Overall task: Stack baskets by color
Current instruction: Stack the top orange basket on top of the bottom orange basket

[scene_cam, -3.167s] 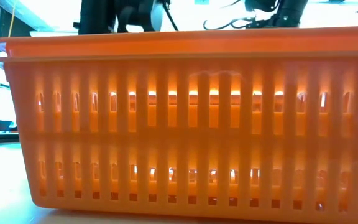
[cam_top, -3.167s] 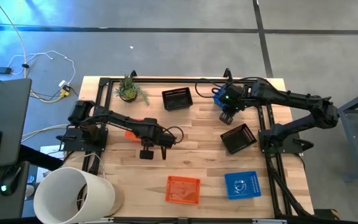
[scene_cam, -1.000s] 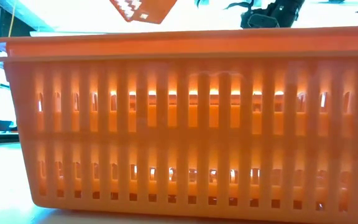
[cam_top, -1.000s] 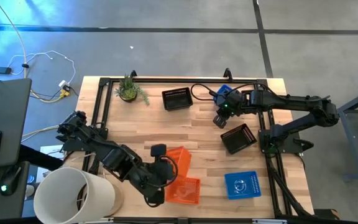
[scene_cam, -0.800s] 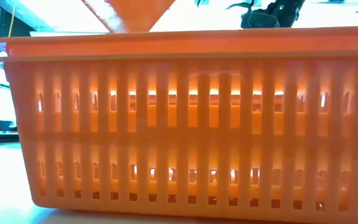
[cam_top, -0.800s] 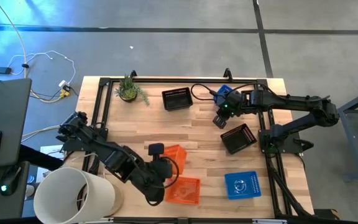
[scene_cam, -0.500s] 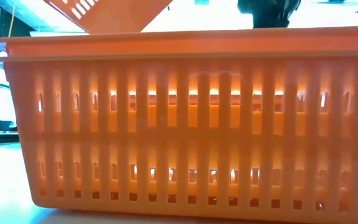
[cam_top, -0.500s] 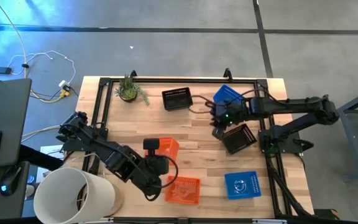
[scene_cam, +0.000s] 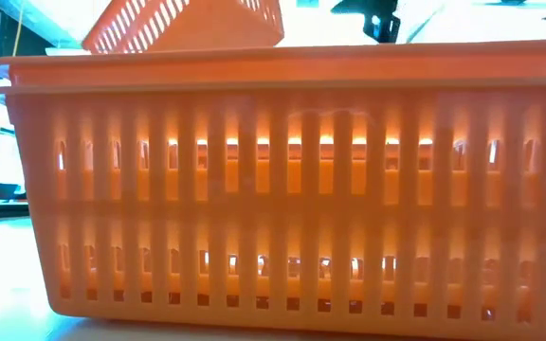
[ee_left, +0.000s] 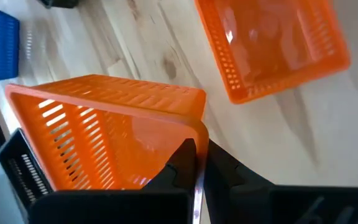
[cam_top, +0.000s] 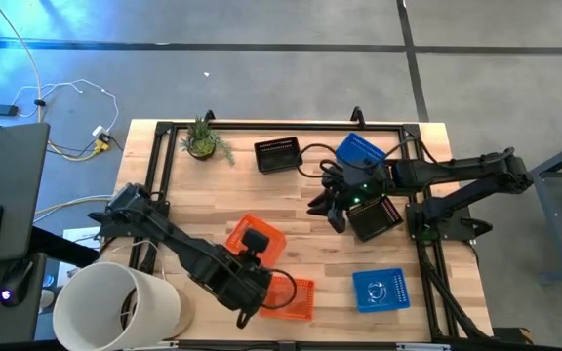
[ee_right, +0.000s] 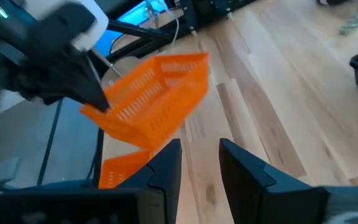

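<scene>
My left gripper [cam_top: 253, 252] is shut on an orange basket [cam_top: 255, 235], held in the air near the table's front, left of and above a second orange basket [cam_top: 292, 297] that lies on the table. In the low view that lying basket [scene_cam: 282, 189] fills the picture and the held one [scene_cam: 188, 24] shows above it. My right gripper [cam_top: 326, 207] stands open and empty over the table's middle, beside a black basket [cam_top: 375, 215]. On the table lie two blue baskets [cam_top: 361, 150] [cam_top: 380, 289] and another black one [cam_top: 278, 154]. My left gripper pinches one wall of the orange basket at its rim [ee_left: 199, 142], near a corner, with one finger inside the basket and one outside. The fingers slant down from above. The basket hangs tilted and clear of the table, above the lying orange basket [ee_left: 272, 43].
A white bucket [cam_top: 115, 307] stands at the near left corner, and a small potted plant [cam_top: 202, 139] at the far left. A dark frame [cam_top: 261, 125] runs along the table's far edge and sides. Bare wood lies between the held basket and the far baskets.
My left gripper has risen and rolled with the orange basket, which has turned about and drifted a little toward the table's left. My right gripper has swung from the far blue basket toward the table's middle and tipped upward, staying open.
</scene>
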`<state>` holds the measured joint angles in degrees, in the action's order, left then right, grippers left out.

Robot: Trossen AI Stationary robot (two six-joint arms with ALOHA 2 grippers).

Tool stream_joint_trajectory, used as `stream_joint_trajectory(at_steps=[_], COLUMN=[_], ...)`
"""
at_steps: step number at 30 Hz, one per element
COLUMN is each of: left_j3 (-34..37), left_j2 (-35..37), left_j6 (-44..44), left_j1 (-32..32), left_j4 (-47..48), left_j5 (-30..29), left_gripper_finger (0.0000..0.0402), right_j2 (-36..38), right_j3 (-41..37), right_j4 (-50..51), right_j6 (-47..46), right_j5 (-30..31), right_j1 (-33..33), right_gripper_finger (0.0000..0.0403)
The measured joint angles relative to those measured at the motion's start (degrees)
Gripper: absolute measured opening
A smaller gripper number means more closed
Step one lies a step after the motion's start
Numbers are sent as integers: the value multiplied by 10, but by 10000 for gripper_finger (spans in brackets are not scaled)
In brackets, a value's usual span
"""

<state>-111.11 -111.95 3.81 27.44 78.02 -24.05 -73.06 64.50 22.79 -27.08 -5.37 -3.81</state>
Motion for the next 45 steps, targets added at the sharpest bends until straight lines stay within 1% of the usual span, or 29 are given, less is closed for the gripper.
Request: stream_joint_trajectory(at_steps=[3, 7, 12, 16, 19, 22, 25, 30, 36, 45], left_j3=[0, 0, 0, 0, 0, 0, 0, 0, 0, 0], left_j2=[-17, -26, -28, -28, -28, -28, -28, -28, -28, -28], left_j6=[-23, -51, -105, -155, -183, -206, -221, -236, -241, -244], left_j1=[0, 1, 0, 0, 0, 0, 0, 0, -11, -17], left_j4=[8, 17, 21, 22, 22, 23, 23, 27, 34, 32], left_j5=[-13, -29, -39, -49, -49, -49, -48, -28, -5, -46], left_gripper_finger=[0, 0, 0, 0, 0, 0, 0, 0, 0, 0], right_j2=[-3, -17, -62, -112, -142, -163, -177, -197, -208, -210], right_j3=[21, 77, 170, 230, 255, 262, 262, 262, 262, 261], right_j4=[8, 57, 168, 266, 304, 307, 298, 273, 217, 208], right_j6=[0, 26, 63, 66, 64, 51, 53, 27, -32, -40], right_j5=[-3, 21, 64, 65, 54, 45, 16, -22, -24, -17], right_j1=[0, 0, 13, 35, 43, 45, 44, 43, 41, 22], right_gripper_finger=[96, 96, 96, 96, 96, 96, 102, 133, 175, 181])
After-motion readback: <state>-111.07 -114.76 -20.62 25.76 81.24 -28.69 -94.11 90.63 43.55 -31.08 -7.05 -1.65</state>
